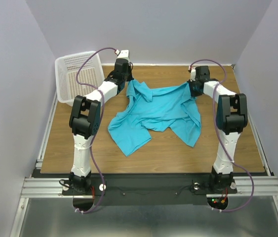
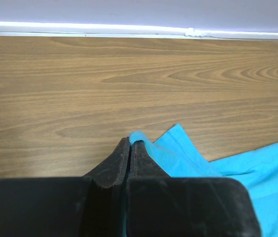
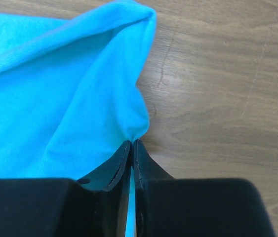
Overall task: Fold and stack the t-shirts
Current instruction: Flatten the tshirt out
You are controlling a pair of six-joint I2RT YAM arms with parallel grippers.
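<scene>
One turquoise t-shirt (image 1: 153, 114) lies crumpled on the wooden table, stretched between my two arms at the far side. My left gripper (image 1: 129, 79) is shut on the shirt's far-left corner; in the left wrist view the black fingers (image 2: 119, 160) pinch a small fold of t-shirt (image 2: 178, 150) at the left gripper (image 2: 130, 142). My right gripper (image 1: 192, 85) is shut on the far-right edge; in the right wrist view the t-shirt (image 3: 69, 98) fans out from the right gripper (image 3: 132, 143). The rest of the shirt sags in folds toward the front.
A white mesh basket (image 1: 74, 74) stands tilted at the far left corner of the table (image 1: 98, 153). The back wall edge (image 2: 129, 28) runs close beyond the left gripper. Bare wood (image 3: 218, 98) shows right of the right gripper.
</scene>
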